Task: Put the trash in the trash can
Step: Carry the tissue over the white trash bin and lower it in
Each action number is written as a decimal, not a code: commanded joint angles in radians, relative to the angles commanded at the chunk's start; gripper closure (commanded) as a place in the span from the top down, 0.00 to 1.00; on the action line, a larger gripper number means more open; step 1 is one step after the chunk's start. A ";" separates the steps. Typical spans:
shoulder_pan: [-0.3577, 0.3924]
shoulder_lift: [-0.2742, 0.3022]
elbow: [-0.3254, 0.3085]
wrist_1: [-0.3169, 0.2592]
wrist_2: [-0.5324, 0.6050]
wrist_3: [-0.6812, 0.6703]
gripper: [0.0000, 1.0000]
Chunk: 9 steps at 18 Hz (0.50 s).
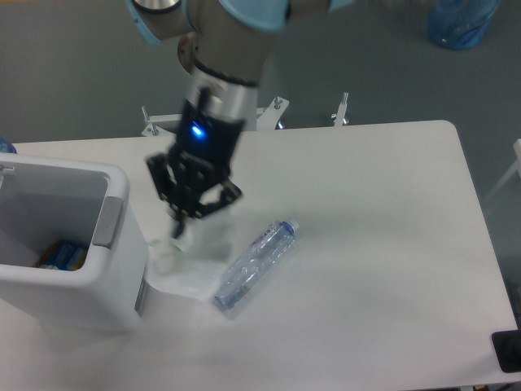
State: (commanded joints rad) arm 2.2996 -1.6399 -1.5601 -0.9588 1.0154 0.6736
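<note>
The wrapper (189,259), a crumpled translucent white sheet, hangs from the gripper (181,230) with its upper part pinched at the fingertips and its lower part hanging in the air just beside the bin's right wall. The jaws are clenched on the wrapper's top edge; how much of the sheet sits between them cannot be made out through the blur. The bin (61,244) stands at the left of the table, open at the top, with some blue and yellow item visible at its bottom and a grey patch on the side facing the arm. The bottle (255,265), crushed and clear with a bluish label, lies on its side on the table just right of the wrapper, cap end toward the far right, and its lower end appears close to the wrapper's trailing edge in the view. Judgement: the step in hand is the carry of the wrapper to the bin; the bottle has yet to be dealt with. The next move calls for more height, since the wrapper's tail sits below the rim and would catch on the wall, then travel left until the gripper is over the opening, and release there. The trailing sheet hangs clear of the bottle
</note>
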 joint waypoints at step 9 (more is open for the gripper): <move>-0.154 0.011 -0.046 0.009 0.011 -0.042 0.16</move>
State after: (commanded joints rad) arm 2.1461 -1.6291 -1.6060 -0.9495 1.0262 0.6320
